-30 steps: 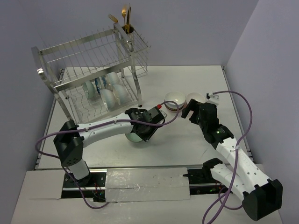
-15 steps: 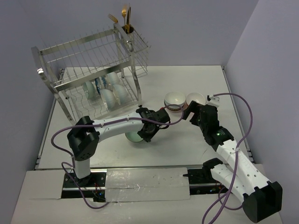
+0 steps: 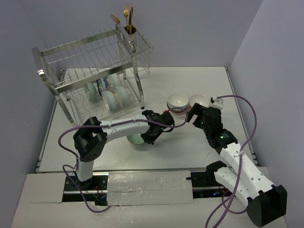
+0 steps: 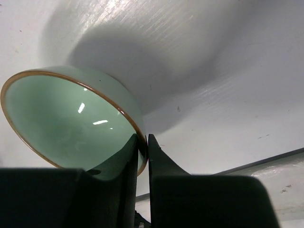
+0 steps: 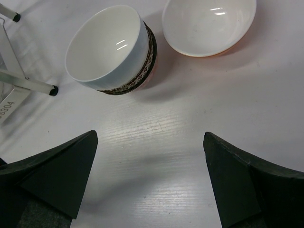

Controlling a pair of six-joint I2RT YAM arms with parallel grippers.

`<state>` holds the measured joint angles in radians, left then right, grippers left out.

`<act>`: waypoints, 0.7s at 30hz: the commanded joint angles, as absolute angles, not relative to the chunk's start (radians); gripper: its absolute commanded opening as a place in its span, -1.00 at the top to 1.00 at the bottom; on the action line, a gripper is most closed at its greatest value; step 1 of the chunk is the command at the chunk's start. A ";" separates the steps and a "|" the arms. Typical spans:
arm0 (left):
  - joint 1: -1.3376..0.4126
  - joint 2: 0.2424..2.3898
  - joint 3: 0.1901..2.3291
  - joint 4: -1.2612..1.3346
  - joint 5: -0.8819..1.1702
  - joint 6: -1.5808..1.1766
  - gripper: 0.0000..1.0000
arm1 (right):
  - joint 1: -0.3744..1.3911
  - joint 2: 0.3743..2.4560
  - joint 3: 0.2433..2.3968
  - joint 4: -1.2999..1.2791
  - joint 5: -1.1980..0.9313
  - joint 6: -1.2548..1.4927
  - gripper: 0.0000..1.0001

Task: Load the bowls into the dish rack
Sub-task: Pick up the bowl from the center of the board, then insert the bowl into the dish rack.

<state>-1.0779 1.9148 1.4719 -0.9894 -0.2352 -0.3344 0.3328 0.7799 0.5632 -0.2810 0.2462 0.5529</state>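
Observation:
A pale green bowl with a brown rim sits tilted on the table. My left gripper is shut on its rim, one finger inside and one outside. A white bowl with a brown patterned band and a white bowl with an orange outside stand side by side on the table. My right gripper hangs open just short of them, with nothing between its fingers. The dish rack at the back left holds several bowls on its lower tier.
A cutlery cup with gold utensils sits on the rack's far right corner. A rack leg with a black foot stands left of the patterned bowl. Purple cables trail from both arms. The table's right edge runs near the right arm.
The left wrist has swung down and its jaws have closed on the green bowl's rim. The right gripper has barely moved, still open.

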 commanded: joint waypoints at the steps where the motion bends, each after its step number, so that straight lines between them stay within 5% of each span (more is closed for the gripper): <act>1: -1.083 1.890 1.493 -0.994 -0.250 -0.351 0.91 | 0.325 0.761 0.561 -0.245 0.259 0.546 -1.00; 9: -1.025 1.613 1.349 -0.850 -0.258 -0.425 1.00 | 0.328 0.746 0.558 -0.236 0.230 0.543 -1.00; 21: -0.622 0.836 0.711 -0.119 -0.120 -0.589 1.00 | 0.374 0.698 0.554 -0.230 0.213 0.525 -1.00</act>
